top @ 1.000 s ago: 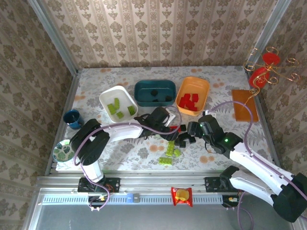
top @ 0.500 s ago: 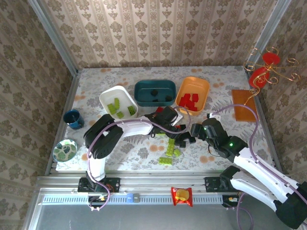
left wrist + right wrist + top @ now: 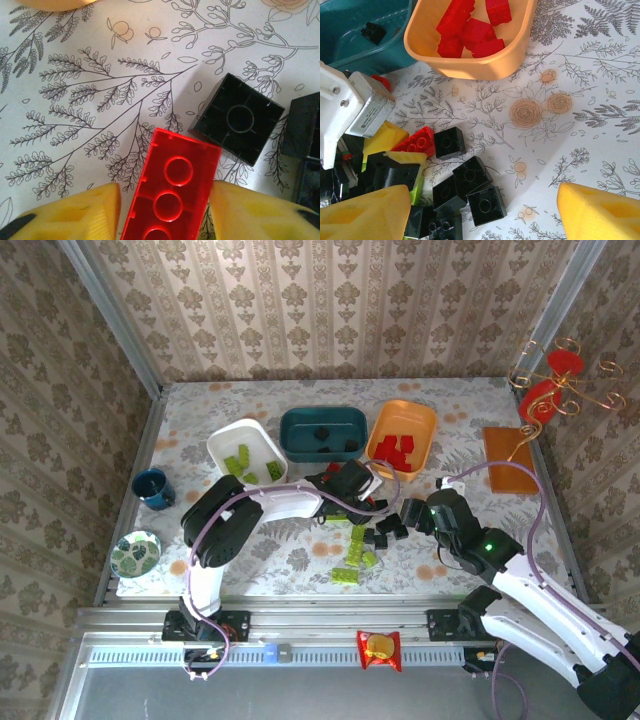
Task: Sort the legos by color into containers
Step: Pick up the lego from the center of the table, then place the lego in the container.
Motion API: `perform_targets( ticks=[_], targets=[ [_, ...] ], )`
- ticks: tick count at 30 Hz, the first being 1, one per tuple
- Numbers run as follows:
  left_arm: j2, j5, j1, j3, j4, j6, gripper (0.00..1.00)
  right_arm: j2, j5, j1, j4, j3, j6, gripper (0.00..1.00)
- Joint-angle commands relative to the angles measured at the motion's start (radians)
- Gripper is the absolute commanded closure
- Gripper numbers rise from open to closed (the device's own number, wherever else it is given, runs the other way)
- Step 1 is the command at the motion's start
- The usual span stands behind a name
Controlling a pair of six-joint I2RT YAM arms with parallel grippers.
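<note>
My left gripper (image 3: 165, 194) reaches right across the table, its yellow fingers closing on the long sides of a red lego (image 3: 172, 195) that lies on the cloth among black legos (image 3: 237, 119). In the right wrist view the red lego (image 3: 415, 142) sits beside a cluster of black legos (image 3: 470, 177). My right gripper (image 3: 482, 215) hangs open above that cluster, holding nothing. Lime green legos (image 3: 355, 545) lie just in front. At the back stand the white container (image 3: 222, 440) with green legos, the teal container (image 3: 300, 420) with black ones and the orange container (image 3: 425, 420) with red ones.
A blue cup (image 3: 152, 487) and a small patterned dish (image 3: 135, 553) stand at the left edge. A brown-orange slab (image 3: 510, 458) and a gold wire stand (image 3: 550, 385) occupy the far right. A snack packet (image 3: 379, 648) lies on the front rail. Walls close three sides.
My left gripper has moved right to the red lego and its jaws are closing in on it. The right arm has drawn slightly right, still open.
</note>
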State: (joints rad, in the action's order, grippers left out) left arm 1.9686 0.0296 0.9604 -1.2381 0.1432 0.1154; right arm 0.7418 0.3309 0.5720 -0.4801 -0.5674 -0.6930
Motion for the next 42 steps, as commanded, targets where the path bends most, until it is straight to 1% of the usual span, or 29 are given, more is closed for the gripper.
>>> perform_targets(
  ticks=[1, 5, 9, 10, 11, 15, 22, 28, 32, 37, 42],
  targets=[
    [0.022, 0.029, -0.008, -0.021, 0.018, -0.002, 0.56, -0.017, 0.035, -0.004, -0.028, 0.008, -0.023, 0.22],
    [0.034, 0.028, -0.010, -0.025, 0.025, 0.000, 0.55, -0.019, 0.034, -0.004, -0.027, 0.007, -0.023, 0.21],
    [0.035, 0.031, -0.014, -0.021, 0.022, 0.003, 0.47, -0.018, 0.034, -0.004, -0.029, 0.008, -0.025, 0.21],
    [0.035, 0.032, -0.014, -0.020, 0.019, 0.003, 0.46, -0.019, 0.034, -0.005, -0.029, 0.009, -0.025, 0.21],
    [0.034, 0.032, -0.014, -0.020, 0.018, 0.003, 0.47, -0.019, 0.034, -0.004, -0.030, 0.008, -0.025, 0.21],
    [0.026, 0.032, -0.019, -0.014, 0.005, 0.005, 0.60, -0.019, 0.039, -0.004, -0.030, 0.009, -0.026, 0.21],
    [-0.048, 0.045, -0.026, -0.014, -0.024, 0.028, 0.66, -0.022, 0.049, -0.004, -0.031, 0.012, -0.037, 0.21],
    [-0.123, 0.096, -0.069, -0.055, -0.084, 0.092, 0.66, -0.025, 0.050, -0.004, -0.031, 0.009, -0.039, 0.21],
    [-0.073, 0.122, -0.094, -0.180, -0.064, 0.092, 0.66, -0.026, 0.052, -0.004, -0.036, 0.010, -0.040, 0.21],
    [0.092, 0.156, -0.119, -0.409, 0.007, 0.083, 0.67, -0.026, 0.049, -0.004, -0.044, 0.006, -0.039, 0.21],
    [0.249, 0.159, -0.128, -0.627, 0.105, 0.068, 0.66, -0.030, 0.050, -0.006, -0.051, 0.011, -0.042, 0.21]
  ],
)
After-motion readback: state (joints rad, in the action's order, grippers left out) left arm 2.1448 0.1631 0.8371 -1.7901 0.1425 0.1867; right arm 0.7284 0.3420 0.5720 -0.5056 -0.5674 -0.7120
